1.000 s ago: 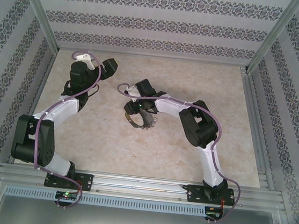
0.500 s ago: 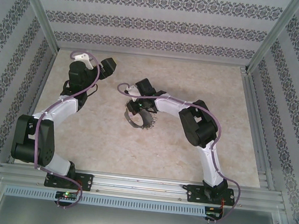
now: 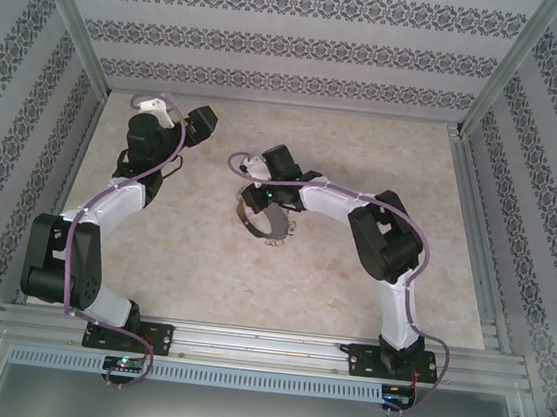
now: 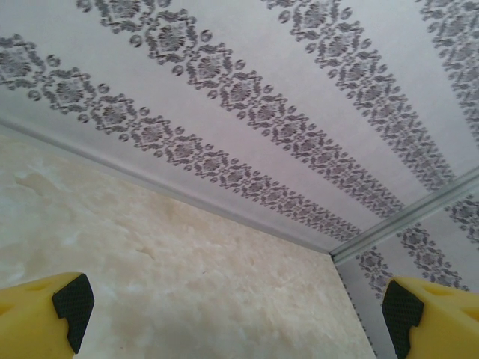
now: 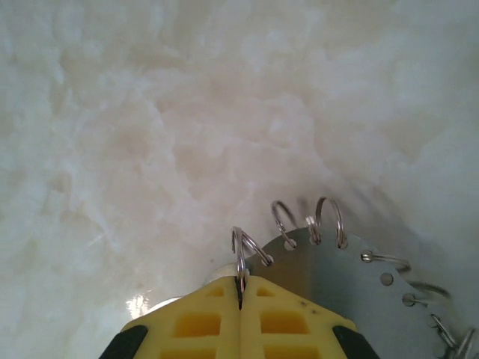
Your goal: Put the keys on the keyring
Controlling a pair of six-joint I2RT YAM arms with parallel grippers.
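The keyring point(image 3: 266, 227) lies mid-table as a dark loop with a toothed edge. In the right wrist view it is a grey metal band point(image 5: 352, 277) with holes that carry several small wire rings. My right gripper point(image 5: 241, 283) is shut on one of these small rings point(image 5: 241, 250), which stands up out of the closed yellow fingertips. In the top view the right gripper point(image 3: 257, 198) sits over the loop's far left side. I cannot make out the keys; a pale glossy shape point(image 5: 146, 305) peeks from under the fingers. My left gripper point(image 4: 232, 307) is open with nothing in it, at the back left point(image 3: 204, 123).
The beige marbled table top point(image 3: 365, 158) is boxed in by patterned walls point(image 3: 277, 42) at the back and both sides. An aluminium rail point(image 3: 263, 343) runs along the near edge, where both arm bases sit. The left gripper faces the back right corner point(image 4: 333, 258).
The right jaws have closed on a small ring of the keyring. The right arm's elbow has swung a little to the right. The left arm has hardly moved.
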